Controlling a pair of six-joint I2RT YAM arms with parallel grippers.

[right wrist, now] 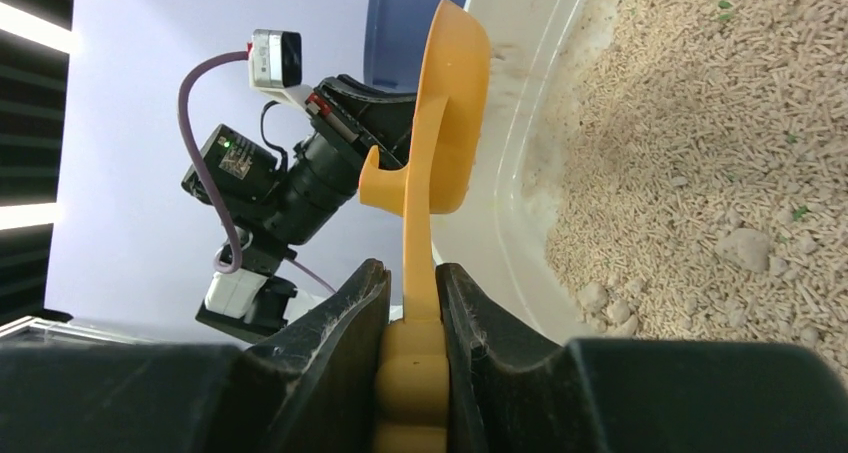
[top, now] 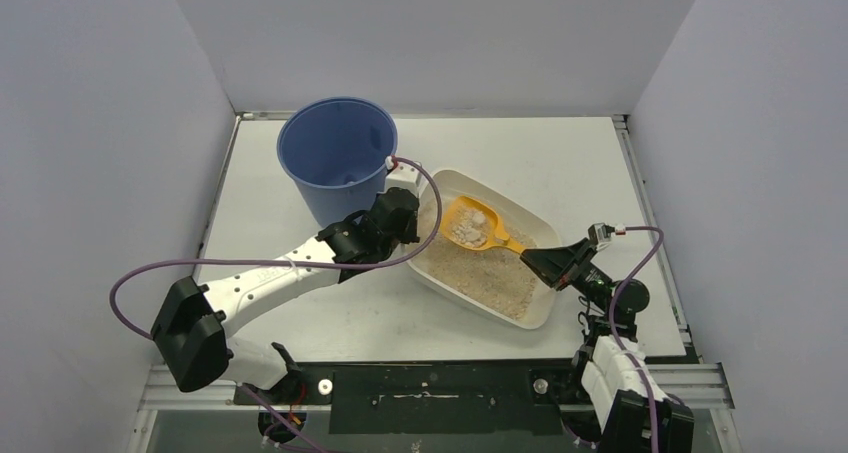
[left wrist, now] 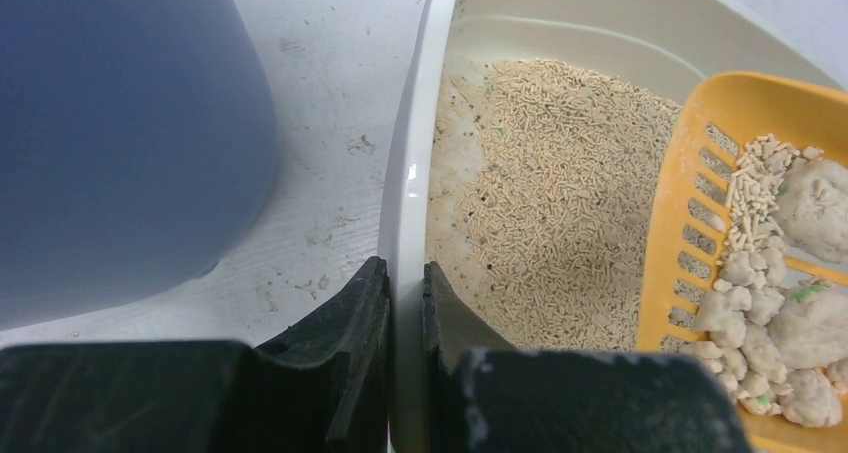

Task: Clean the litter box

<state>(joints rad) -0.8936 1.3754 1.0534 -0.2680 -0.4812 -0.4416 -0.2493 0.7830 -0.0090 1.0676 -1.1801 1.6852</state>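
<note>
On white walled-in table point(top: 580, 163), left pincer point(left wrist: 405, 271) clamping litter box point(left wrist: 560, 13) rim, right pincer point(right wrist: 410, 273) gripping scoop point(right wrist: 450, 123)

The litter box point(left wrist: 408, 173) was white, and its granules point(left wrist: 560, 203) were pale tan with a few green flecks. The scoop point(top: 470, 223) was orange-yellow, patterned with rows of slots, and held off-white clumps point(left wrist: 800, 323), some tinged green. The bucket point(top: 335, 153), at 10 o'clock from the box, was blue. The tabletop point(top: 560, 163) was white with faint grey scuffs. The left hand point(left wrist: 405, 268) and right hand point(right wrist: 412, 268) were black. The cable point(right wrist: 183, 98) was purple.
</note>
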